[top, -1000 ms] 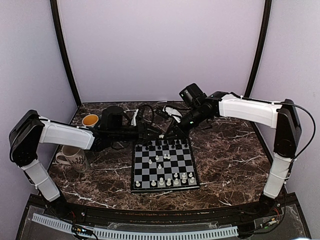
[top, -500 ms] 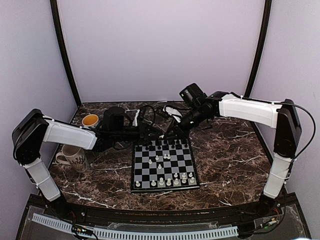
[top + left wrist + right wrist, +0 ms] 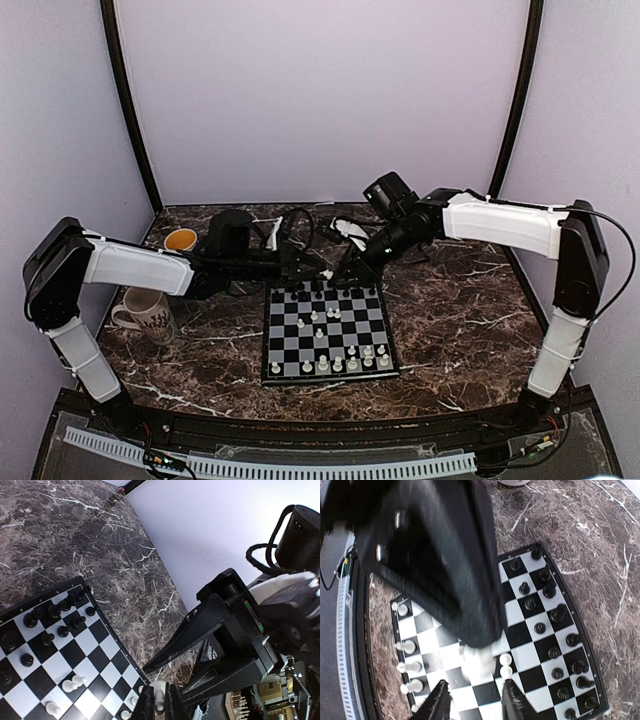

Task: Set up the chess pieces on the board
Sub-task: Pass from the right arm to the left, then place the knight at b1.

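One white piece (image 3: 159, 697), partly hidden

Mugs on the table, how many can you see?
2. A yellow-lined mug at the back left; a white mug nearer, left of the board. Arms may hide others.

Above the far edge of the board (image 3: 329, 335): obstructed. Left fingers (image 3: 318, 272), clamped on a white piece (image 3: 159, 696), and right fingers (image 3: 345, 272), parted, crowd together there. Chess pieces (image 3: 345, 360) stand across the board itself. Right of the board: bare worktop (image 3: 450, 320), passable. Left of the board: a mug (image 3: 145, 317), well apart.
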You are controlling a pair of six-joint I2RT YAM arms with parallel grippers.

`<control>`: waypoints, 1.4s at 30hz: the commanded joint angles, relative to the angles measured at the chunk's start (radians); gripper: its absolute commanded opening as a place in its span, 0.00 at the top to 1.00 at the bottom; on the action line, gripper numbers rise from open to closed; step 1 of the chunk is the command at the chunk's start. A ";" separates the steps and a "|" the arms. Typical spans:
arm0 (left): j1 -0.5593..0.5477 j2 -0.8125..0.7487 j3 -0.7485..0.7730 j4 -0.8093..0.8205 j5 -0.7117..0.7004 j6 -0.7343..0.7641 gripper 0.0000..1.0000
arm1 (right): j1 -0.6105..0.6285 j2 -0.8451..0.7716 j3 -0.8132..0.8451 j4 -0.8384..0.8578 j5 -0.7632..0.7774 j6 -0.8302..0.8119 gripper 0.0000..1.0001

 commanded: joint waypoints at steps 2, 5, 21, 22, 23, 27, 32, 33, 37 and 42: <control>-0.004 -0.157 0.082 -0.326 -0.090 0.282 1.00 | -0.063 -0.140 -0.141 0.052 0.005 -0.044 0.62; -0.013 -0.219 0.101 -0.514 -0.169 0.453 1.00 | -0.110 -0.200 -0.233 0.087 0.002 -0.053 0.61; -0.338 -0.325 0.036 -0.954 -0.544 0.929 1.00 | -0.172 -0.281 -0.418 0.216 0.036 -0.079 0.62; -0.347 -0.314 0.030 -0.959 -0.545 0.931 1.00 | -0.172 -0.278 -0.420 0.215 0.031 -0.081 0.62; -0.353 -0.305 0.026 -0.963 -0.546 0.933 1.00 | -0.171 -0.275 -0.420 0.214 0.029 -0.081 0.62; -0.360 -0.256 0.018 -0.970 -0.552 0.933 1.00 | -0.171 -0.269 -0.420 0.212 0.025 -0.084 0.62; -0.362 -0.220 0.012 -0.933 -0.536 0.934 1.00 | -0.172 -0.268 -0.424 0.212 0.024 -0.091 0.62; -0.360 -0.211 0.011 -0.924 -0.530 0.935 1.00 | -0.171 -0.266 -0.425 0.211 0.024 -0.093 0.62; -0.362 -0.175 0.010 -0.906 -0.513 0.932 1.00 | -0.171 -0.259 -0.418 0.204 0.021 -0.099 0.62; -0.363 -0.150 -0.001 -0.887 -0.491 0.930 1.00 | -0.172 -0.254 -0.418 0.203 0.019 -0.103 0.62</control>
